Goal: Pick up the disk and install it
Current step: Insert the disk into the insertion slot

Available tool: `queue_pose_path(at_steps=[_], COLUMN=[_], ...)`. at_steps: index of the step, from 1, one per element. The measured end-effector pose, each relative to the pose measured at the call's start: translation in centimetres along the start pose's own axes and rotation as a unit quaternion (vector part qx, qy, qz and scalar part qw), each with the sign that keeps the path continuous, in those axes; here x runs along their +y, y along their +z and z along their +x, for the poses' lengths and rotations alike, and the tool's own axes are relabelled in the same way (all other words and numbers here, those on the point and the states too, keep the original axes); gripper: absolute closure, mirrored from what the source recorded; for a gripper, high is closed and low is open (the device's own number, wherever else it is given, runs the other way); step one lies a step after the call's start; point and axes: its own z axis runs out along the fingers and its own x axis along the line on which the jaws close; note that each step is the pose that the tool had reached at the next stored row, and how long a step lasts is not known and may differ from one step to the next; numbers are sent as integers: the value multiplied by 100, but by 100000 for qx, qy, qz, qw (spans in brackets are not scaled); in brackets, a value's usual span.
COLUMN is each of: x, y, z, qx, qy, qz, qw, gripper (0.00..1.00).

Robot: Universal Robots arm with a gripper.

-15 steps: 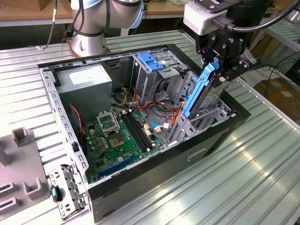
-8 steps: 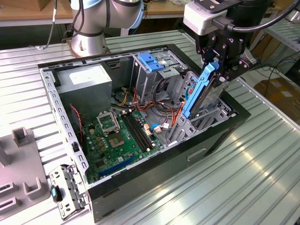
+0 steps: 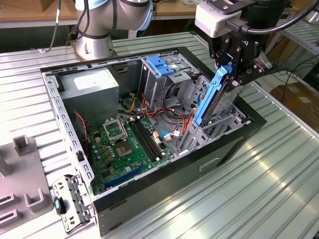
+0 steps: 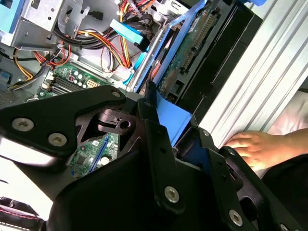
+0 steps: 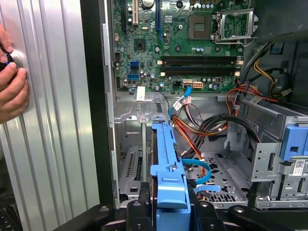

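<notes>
One black pincer (image 3: 234, 73) has its fingers clamped on the top end of the dark metal disk with blue plastic side rails (image 3: 213, 97). In the exterior view the disk stands steeply tilted at about two o'clock. Its lower end is down inside the open black computer case (image 3: 164, 191), at three o'clock from the green motherboard (image 3: 124, 144). A person's hand (image 5: 12, 91) rests on the ribbed metal surface (image 3: 239, 199) beside the case.

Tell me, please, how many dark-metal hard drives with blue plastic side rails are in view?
1. The dark-metal disk with blue side rails stands tilted in the black gripper, over the computer case at the exterior view's right. Others may be hidden in the blue-topped metal cage.
</notes>
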Motion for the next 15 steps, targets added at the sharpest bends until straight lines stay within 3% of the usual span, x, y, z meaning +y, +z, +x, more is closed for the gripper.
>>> queue_pose_path(at_steps=[13,15], x=[-10,-10], y=[-33,-34], z=[0,0], qx=[-11,-116], qy=[7,36], qz=[-12,-19], qw=[100000,100000], gripper=[64,64])
